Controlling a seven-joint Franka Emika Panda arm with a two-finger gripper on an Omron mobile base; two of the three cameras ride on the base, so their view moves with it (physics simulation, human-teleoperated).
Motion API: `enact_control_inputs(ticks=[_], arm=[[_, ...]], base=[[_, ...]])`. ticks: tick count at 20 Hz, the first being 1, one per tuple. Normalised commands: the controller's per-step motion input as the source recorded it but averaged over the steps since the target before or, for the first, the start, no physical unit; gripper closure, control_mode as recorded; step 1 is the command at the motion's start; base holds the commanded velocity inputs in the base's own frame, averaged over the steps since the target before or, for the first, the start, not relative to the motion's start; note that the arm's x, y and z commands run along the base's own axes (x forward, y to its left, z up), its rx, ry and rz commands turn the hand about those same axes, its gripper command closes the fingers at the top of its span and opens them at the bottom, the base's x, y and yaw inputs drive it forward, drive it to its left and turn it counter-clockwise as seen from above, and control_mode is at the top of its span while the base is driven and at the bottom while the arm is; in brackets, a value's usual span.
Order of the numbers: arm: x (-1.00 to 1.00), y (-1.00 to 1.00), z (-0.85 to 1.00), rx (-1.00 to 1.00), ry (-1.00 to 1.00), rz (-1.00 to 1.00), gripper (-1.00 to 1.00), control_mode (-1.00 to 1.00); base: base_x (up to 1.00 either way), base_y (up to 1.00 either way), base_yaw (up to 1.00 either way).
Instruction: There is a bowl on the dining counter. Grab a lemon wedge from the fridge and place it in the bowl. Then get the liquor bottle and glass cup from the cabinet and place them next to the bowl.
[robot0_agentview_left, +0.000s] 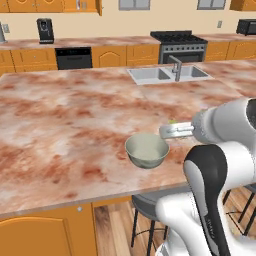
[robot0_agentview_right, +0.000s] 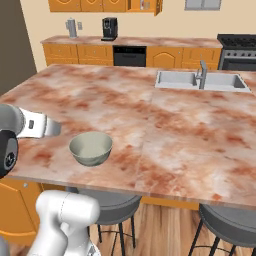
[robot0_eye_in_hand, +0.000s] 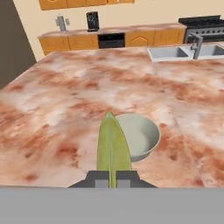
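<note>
Gripper (robot0_eye_in_hand: 112, 178) is closed on lemon wedge (robot0_eye_in_hand: 113, 146); in hand view the wedge stands up between the two dark finger tips (robot0_eye_in_hand: 97, 178), thin edge toward camera, yellow-green colour. Its tip overlaps the far-left rim of bowl (robot0_eye_in_hand: 140, 135) in that view, but I cannot tell if the wedge is above the bowl or a bit before it.

Bowl is pale grey-green, upright, w/ nothing inside, on dining counter (robot0_agentview_left: 65, 125) near the front edge. In left base view the bowl (robot0_agentview_left: 147, 150) sits just left of the arm's hand (robot0_agentview_left: 176, 131), and a small yellow-green bit (robot0_agentview_left: 172, 121) shows at the top of the hand, prob. the wedge. In right base view the hand (robot0_agentview_right: 42, 126) is to the left of the bowl (robot0_agentview_right: 91, 148), near but apart.

Counter is pink-brown marble. Sink (robot0_agentview_right: 200, 81) w/ faucet (robot0_agentview_right: 202, 73) is at far right part of it, well apart from the bowl. Stools (robot0_agentview_right: 230, 225) stand under the front edge. At back wall: orange cabinets (robot0_agentview_right: 65, 52), dishwasher (robot0_agentview_right: 129, 56), coffee machine (robot0_agentview_right: 109, 28), stove (robot0_agentview_left: 179, 46).
</note>
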Motion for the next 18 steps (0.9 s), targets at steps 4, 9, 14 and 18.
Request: enact_control_inputs(ticks=[4, 9, 14, 18], arm=[[0.96, 0.00, 0.00, 0.00, 0.25, -0.19, 1.00, -1.00], [0.66, -0.02, -0.11, 0.00, 0.25, -0.05, 1.00, -1.00], [0.55, 0.00, -0.43, 0.01, 0.19, 0.00, 1.00, -1.00], [0.55, 0.00, -0.54, 0.00, 0.17, 0.00, 1.00, -1.00]], base=[[0.00, 0.00, 0.00], [0.00, 0.00, 0.00], [0.00, 0.00, 0.00], [0.00, 0.00, 0.00]])
